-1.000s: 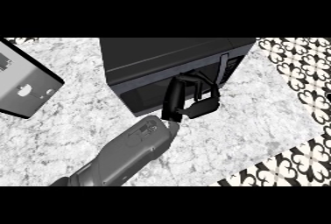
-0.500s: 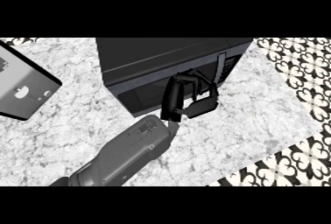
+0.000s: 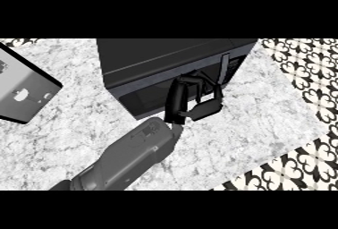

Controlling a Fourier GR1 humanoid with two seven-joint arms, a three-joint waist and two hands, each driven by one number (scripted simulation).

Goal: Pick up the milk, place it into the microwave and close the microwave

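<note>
From the head view, my left hand [image 3: 195,100] sits near the centre of the picture, pressed against the front face of the microwave [image 3: 165,62], which fills the 12 o'clock area. My fingers [image 3: 177,100] are bent in front of the dark door [image 3: 142,96] and nothing is clutched in them, so I read the hand as pushing, not gripping. My grey forearm [image 3: 125,156] comes in from 7 o'clock. My right hand does not show anywhere.

The milk is nowhere to be seen; I judge it is already inside the microwave, behind the door, though that cannot be checked from here. The door looks shut or nearly so, so I take this as the closing step.

The risk I see: if I push off-centre near the handle strip [image 3: 224,71], the door may not latch, or the whole microwave may slide on the marble counter [image 3: 66,143].

At 9 o'clock lies a grey panel [image 3: 23,89] with small marks; no writing or brand is readable anywhere.
</note>
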